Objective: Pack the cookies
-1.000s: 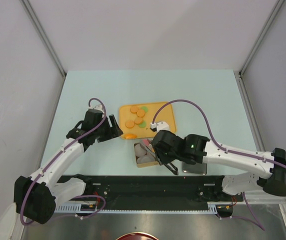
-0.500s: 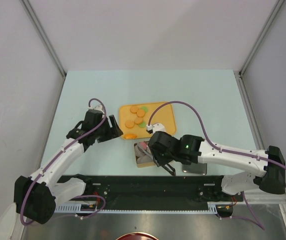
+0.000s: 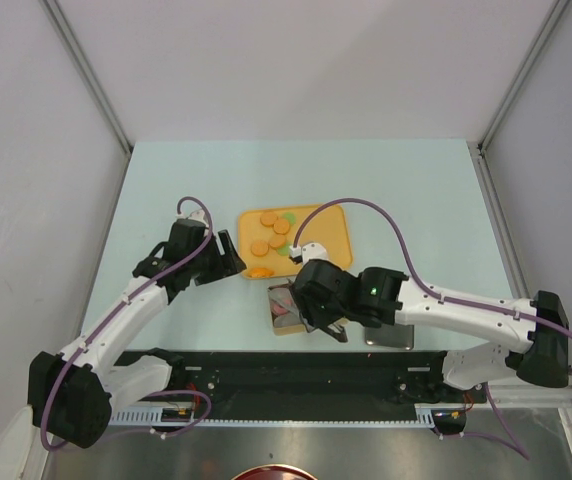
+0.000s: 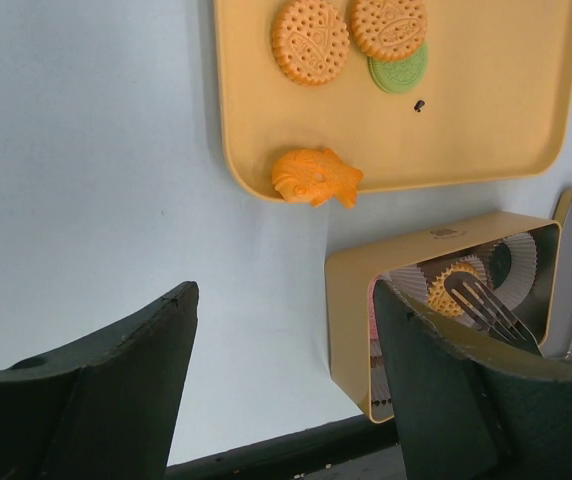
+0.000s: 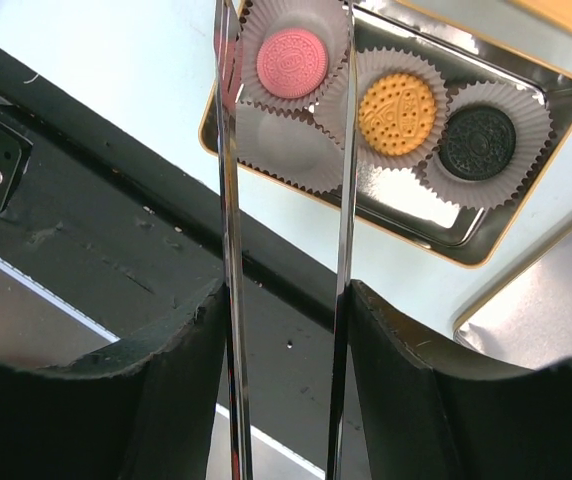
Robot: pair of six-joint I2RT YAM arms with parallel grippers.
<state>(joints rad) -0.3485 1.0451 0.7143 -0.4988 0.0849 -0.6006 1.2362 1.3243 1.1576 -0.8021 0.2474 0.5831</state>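
My right gripper (image 5: 286, 292) is half open around metal tongs (image 5: 228, 200) and holds them over an open yellow tin (image 5: 446, 245). In the tin's white paper cups lie a pink cookie (image 5: 291, 62), an orange cookie (image 5: 396, 99) and a black cookie (image 5: 477, 142). The pink cookie sits between the two tong arms; the tong tips are out of frame. Several orange and green cookies (image 3: 274, 232) lie on the yellow tray (image 3: 328, 238). My left gripper (image 4: 284, 300) is open and empty, left of the tin (image 4: 351, 320) and the tray (image 4: 486, 130).
An orange fish-shaped piece (image 4: 316, 177) lies on the tray's near rim. The tin's metal lid (image 3: 391, 335) lies right of the tin (image 3: 278, 328). One paper cup (image 5: 286, 145) in the tin is empty. A black rail (image 5: 116, 250) runs along the table's near edge.
My right arm has moved left with the tongs, over the tin. A pink cookie now shows in the tin's left cup. The left arm has not moved.
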